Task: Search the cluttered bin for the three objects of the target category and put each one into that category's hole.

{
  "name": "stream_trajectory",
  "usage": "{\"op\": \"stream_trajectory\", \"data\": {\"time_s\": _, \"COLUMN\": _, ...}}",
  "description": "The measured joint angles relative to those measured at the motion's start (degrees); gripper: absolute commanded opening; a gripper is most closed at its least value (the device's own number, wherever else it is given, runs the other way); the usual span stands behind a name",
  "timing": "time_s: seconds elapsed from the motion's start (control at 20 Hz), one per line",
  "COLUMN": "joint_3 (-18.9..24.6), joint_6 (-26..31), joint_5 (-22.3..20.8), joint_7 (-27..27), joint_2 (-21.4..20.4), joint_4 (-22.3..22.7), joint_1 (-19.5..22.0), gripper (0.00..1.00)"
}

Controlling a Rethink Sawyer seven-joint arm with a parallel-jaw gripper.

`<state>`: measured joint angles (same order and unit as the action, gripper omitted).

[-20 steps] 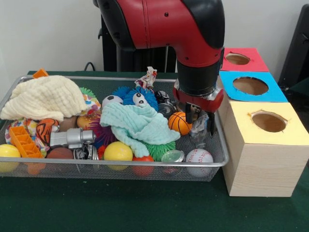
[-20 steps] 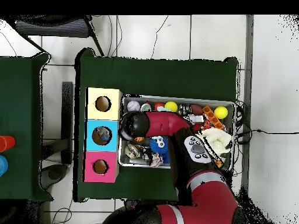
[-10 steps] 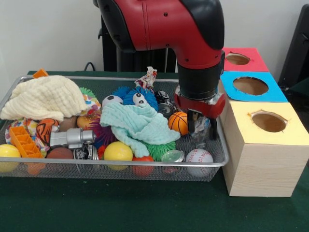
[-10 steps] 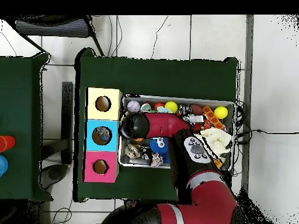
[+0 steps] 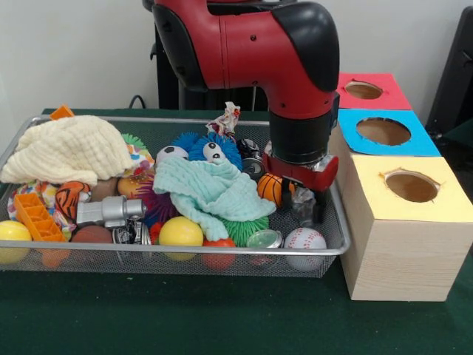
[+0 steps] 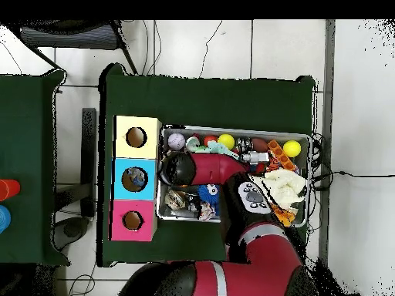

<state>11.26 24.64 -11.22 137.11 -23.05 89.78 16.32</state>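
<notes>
Since the end effector [image 5: 306, 204] has sunk lower into the bin [image 5: 222, 251] beside the basketball [image 5: 275, 188], fingers still open around a crinkly wrapper [image 5: 303, 207], a grip on it likely comes next

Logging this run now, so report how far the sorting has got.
Nothing looks sorted yet: the yellow, blue and red holes show no toy in the front view, though the overhead view hints at something in the blue one. The hand is down in the bin by the basketball; whether it holds anything is unclear. The bin remains crowded with balls, cloths and toys, so the sorting seems mostly ahead.
</notes>
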Motion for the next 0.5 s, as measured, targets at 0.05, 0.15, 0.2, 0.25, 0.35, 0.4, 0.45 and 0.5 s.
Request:
{"op": "stream_trajectory", "data": {"time_s": 0.05, "joint_3": -0.7, "joint_6": -0.1, "joint_5": 0.4, "joint_7": 0.0, "joint_2": 0.5, "joint_4": -0.3, "joint_1": -0.5, "gripper": 1.00}}
{"op": "stream_trajectory", "data": {"time_s": 0.15, "joint_3": -1.2, "joint_6": 0.0, "joint_5": 1.0, "joint_7": 0.0, "joint_2": 0.6, "joint_4": -0.8, "joint_1": -0.9, "gripper": 1.00}}
{"op": "stream_trajectory", "data": {"time_s": 0.2, "joint_3": -1.7, "joint_6": 0.3, "joint_5": 1.7, "joint_7": 0.0, "joint_2": 0.8, "joint_4": -1.2, "joint_1": -1.4, "gripper": 1.00}}
{"op": "stream_trajectory", "data": {"time_s": 0.25, "joint_3": -2.0, "joint_6": 0.6, "joint_5": 2.0, "joint_7": 0.0, "joint_2": 0.9, "joint_4": -1.5, "joint_1": -1.7, "gripper": 1.00}}
{"op": "stream_trajectory", "data": {"time_s": 0.35, "joint_3": -2.5, "joint_6": 1.4, "joint_5": 2.5, "joint_7": 0.0, "joint_2": 1.3, "joint_4": -2.0, "joint_1": -2.1, "gripper": 1.00}}
{"op": "stream_trajectory", "data": {"time_s": 0.4, "joint_3": -2.6, "joint_6": 1.7, "joint_5": 2.7, "joint_7": 0.0, "joint_2": 1.4, "joint_4": -2.2, "joint_1": -2.2, "gripper": 1.00}}
{"op": "stream_trajectory", "data": {"time_s": 0.45, "joint_3": -2.8, "joint_6": 2.2, "joint_5": 3.0, "joint_7": 0.0, "joint_2": 1.5, "joint_4": -2.6, "joint_1": -2.3, "gripper": 1.00}}
{"op": "stream_trajectory", "data": {"time_s": 0.5, "joint_3": -2.9, "joint_6": 2.8, "joint_5": 3.3, "joint_7": 0.0, "joint_2": 1.7, "joint_4": -3.0, "joint_1": -2.5, "gripper": 1.00}}
